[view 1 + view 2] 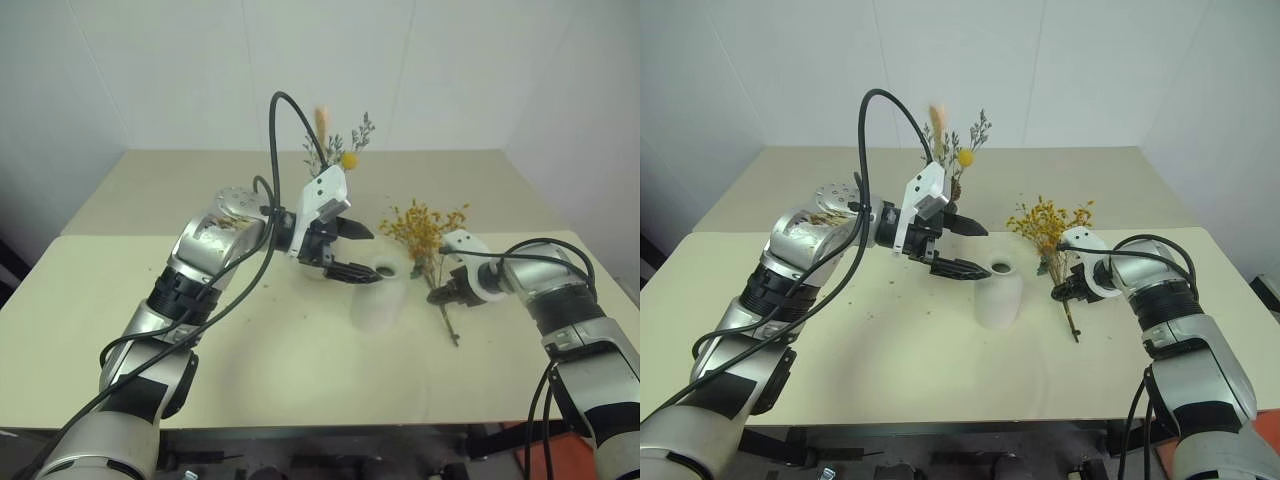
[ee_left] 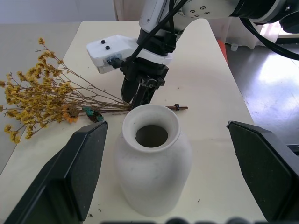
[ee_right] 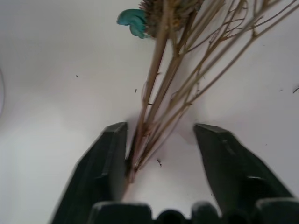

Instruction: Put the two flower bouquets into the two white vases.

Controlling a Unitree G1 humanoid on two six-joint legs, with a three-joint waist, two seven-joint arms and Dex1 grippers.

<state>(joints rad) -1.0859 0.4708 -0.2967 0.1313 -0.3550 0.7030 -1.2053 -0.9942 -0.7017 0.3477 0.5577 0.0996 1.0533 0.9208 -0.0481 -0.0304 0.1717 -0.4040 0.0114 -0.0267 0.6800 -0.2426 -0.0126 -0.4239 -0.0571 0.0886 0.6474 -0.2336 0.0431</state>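
The yellow-orange bouquet [image 1: 425, 230] lies flat on the table, to the right of the dome-shaped white vase [image 1: 380, 295]. My right gripper [image 3: 161, 154] is down on its brown stems [image 3: 163, 93], fingers apart on either side, one finger touching them. A turquoise leaf sits among the stems higher up. My left gripper [image 1: 375, 255] hovers open just left of the dome vase's mouth, holding nothing. The grey-green bouquet [image 1: 335, 145] with peach plume and yellow ball stands upright behind it. The tall vase is hidden behind the left gripper.
The cream table [image 1: 200, 350] runs back to a white wall. A black cable [image 1: 275, 130] arcs high over my left arm. Small flower crumbs dot the tabletop near the vase.
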